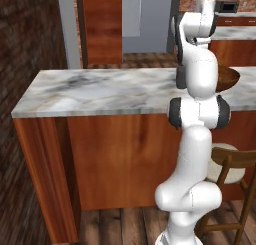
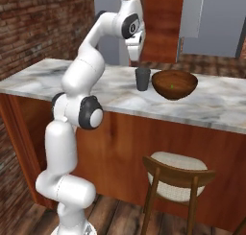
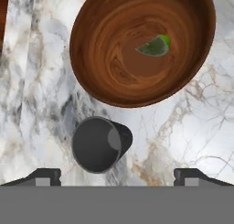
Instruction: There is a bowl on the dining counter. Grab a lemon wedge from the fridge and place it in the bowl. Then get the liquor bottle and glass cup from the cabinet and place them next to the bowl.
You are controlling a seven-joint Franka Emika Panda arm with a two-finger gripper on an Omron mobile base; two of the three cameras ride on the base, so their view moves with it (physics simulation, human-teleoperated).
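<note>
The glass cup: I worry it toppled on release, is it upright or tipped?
Upright. The glass cup stands on the dining counter beside the bowl, mouth up.

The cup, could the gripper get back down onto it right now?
Probably yes: the gripper hangs open right above the cup, with nothing between them; the bowl stands just beside.

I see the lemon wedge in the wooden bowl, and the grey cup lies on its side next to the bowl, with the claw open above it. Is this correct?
Not quite. The cup stands upright on the counter, not on its side; the right base view shows this clearly. The rest is right: the lemon wedge is in the bowl, the cup is next to the bowl, and the claw is open above it.
</note>
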